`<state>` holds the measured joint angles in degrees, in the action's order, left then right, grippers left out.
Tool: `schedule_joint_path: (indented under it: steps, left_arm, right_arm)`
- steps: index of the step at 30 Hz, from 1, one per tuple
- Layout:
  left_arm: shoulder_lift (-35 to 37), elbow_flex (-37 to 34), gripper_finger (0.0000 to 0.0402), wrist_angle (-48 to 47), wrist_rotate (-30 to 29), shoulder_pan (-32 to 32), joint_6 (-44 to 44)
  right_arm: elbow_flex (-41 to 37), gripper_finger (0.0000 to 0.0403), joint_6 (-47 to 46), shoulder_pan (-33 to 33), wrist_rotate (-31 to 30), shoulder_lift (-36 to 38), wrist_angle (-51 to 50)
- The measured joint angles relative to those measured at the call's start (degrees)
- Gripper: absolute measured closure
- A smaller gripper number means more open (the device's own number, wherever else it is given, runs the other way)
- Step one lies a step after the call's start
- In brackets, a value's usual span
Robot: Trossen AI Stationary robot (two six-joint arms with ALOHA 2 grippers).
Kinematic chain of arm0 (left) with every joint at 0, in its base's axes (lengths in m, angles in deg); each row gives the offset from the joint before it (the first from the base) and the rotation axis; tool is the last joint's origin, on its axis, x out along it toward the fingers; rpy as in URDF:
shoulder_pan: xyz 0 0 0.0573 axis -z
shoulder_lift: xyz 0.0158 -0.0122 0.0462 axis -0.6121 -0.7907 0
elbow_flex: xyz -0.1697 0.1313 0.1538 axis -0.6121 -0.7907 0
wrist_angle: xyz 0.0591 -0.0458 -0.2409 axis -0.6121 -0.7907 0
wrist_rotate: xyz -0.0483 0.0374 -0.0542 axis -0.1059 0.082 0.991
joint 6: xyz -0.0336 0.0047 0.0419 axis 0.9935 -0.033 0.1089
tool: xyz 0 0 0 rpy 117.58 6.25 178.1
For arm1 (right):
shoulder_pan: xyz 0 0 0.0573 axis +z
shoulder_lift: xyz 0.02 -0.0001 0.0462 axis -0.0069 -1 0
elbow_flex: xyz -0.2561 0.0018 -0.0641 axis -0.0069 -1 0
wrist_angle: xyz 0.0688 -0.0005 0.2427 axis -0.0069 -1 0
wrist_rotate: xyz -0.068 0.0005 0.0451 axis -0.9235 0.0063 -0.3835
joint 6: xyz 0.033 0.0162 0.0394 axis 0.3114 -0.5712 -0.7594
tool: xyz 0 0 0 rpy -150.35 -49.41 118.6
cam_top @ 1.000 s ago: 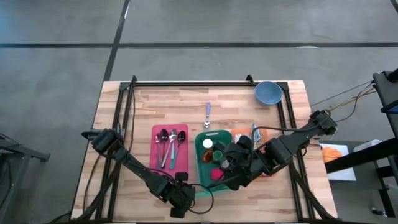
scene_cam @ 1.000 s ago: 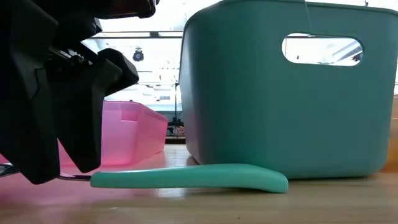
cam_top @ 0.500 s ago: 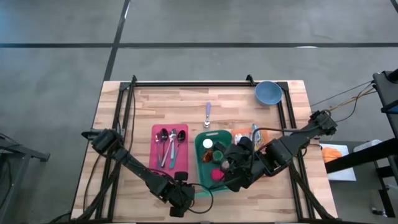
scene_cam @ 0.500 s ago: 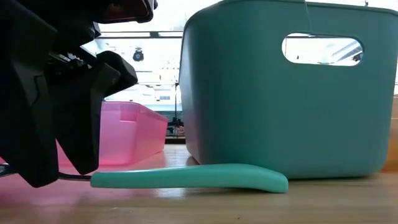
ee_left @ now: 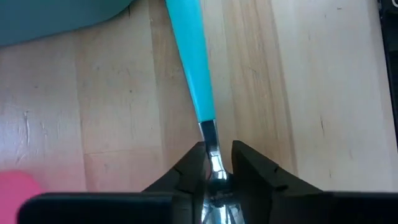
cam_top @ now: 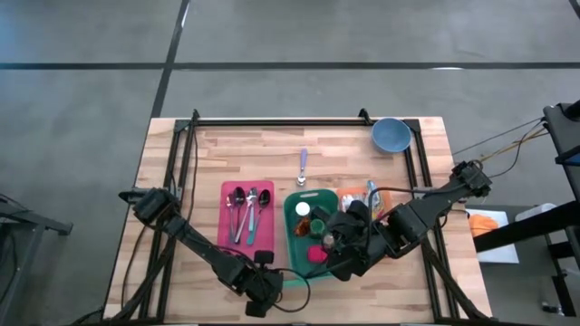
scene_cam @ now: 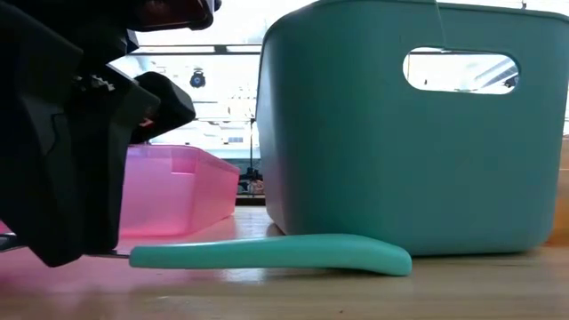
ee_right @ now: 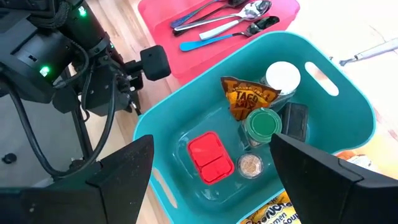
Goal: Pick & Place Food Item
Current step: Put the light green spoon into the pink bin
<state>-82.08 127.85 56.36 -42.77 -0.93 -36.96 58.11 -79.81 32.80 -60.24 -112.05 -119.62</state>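
A wooden worktop (cam_top: 227,154) is seen from above, with two dark arms reaching over it. A teal bin (cam_top: 292,210) stands near the front, with a pink tray (cam_top: 227,237) of cutlery just beside it. In the bin are seen a red box (ee_right: 210,157), a green-lidded jar (ee_right: 261,124), a white-lidded jar (ee_right: 283,75), a taco packet (ee_right: 247,98) and a dark item. The left pincer (ee_left: 214,163) is placed low at the worktop's front edge, beside the bin; its fingers are nearly closed around the metal neck of a teal-handled utensil (ee_left: 189,56) lying flat on the wood. The right pincer (ee_right: 211,177) is held above the bin, its fingers spread wide with nothing between them. A blue bowl (cam_top: 390,135) is set at the far right corner.
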Motion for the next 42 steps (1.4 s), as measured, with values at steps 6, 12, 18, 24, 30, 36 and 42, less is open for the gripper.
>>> schedule_joint_path:
  steps: [6, 12, 18, 24, 30, 36, 42]
  left_arm:
    - [-0.1, 0.0, 0.0353, -0.3, 1.6, 0.0, -1.1]
    - [0.0, -0.1, 0.0393, -0.5, 2.6, 0.0, -1.5]
    - [0.0, -0.1, 0.0396, -0.6, 3.7, 0.0, -1.6]
    - [0.0, -0.1, 0.0396, -0.6, 4.4, 0.0, -1.8]
    - [0.0, -0.1, 0.0388, -0.6, 4.4, 0.0, -2.1]
    - [0.0, -0.1, 0.0337, -0.9, 4.4, 0.0, -3.9]
    - [0.0, -0.1, 0.0313, -1.1, 4.4, 0.0, -4.5]
  right_arm:
    - [0.0, 0.0084, 0.0, 0.0, 0.0, 0.0, 0.0]
    - [0.0, 0.0084, 0.0, 0.0, 0.0, 0.0, 0.0]
    - [0.0, 0.0084, 0.0, 0.0, 0.1, 0.0, 0.0]
    - [0.0, 0.0084, 0.0, 0.0, 0.3, 0.0, 0.0]
    - [0.0, 0.0084, 0.0, 0.5, 0.3, 0.0, 0.0]
    - [0.0, 0.0084, 0.1, 1.0, 0.3, 0.0, 0.0]
    - [0.0, 0.0084, 0.0, 1.2, 0.3, 0.0, -0.9]
